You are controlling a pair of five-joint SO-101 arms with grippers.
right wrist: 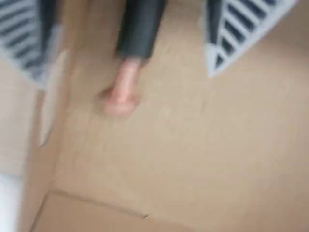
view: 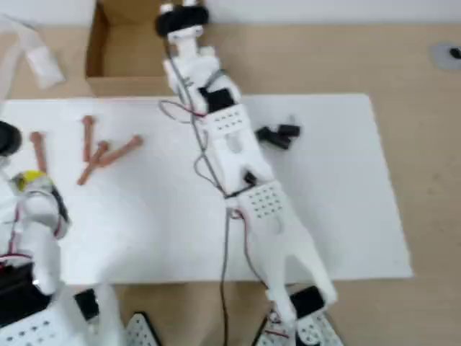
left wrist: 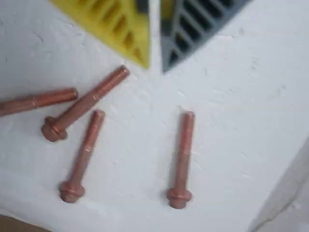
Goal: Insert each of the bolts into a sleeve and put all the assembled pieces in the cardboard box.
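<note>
Right wrist view, right hand (right wrist: 128,77): released, with its two ribbed fingers spread wide over the floor of the cardboard box (view: 92,50). I judge that it is spread to let go of a finished piece.
Assembled piece (right wrist: 139,34): a black sleeve with a copper bolt pushed through it, the flanged bolt head (right wrist: 120,99) poking out of one end. It sits between the fingers and touches neither. I cannot tell whether it rests on the cardboard or hangs just above it.
Cardboard box: brown and open-topped, at the far edge of the worktop, just beyond the far left part of the white sheet (view: 346,216). The right arm stretches across the sheet to reach it.
Left hand (left wrist: 155,67): one yellow finger and one grey, clenched almost to a slit on nothing, hovering near the sheet's left edge, probably placed there for the next pick.
Lone bolt (left wrist: 182,159): copper, with a threaded shank and a flanged head. It lies flat and apart from the others.
Three bolts (left wrist: 82,157): the same kind, loosely fanned beside it, none yet in a sleeve.
Spare sleeves (view: 277,133): short black tubes near the sheet's far edge, on the other side of the right arm from the bolts.
</note>
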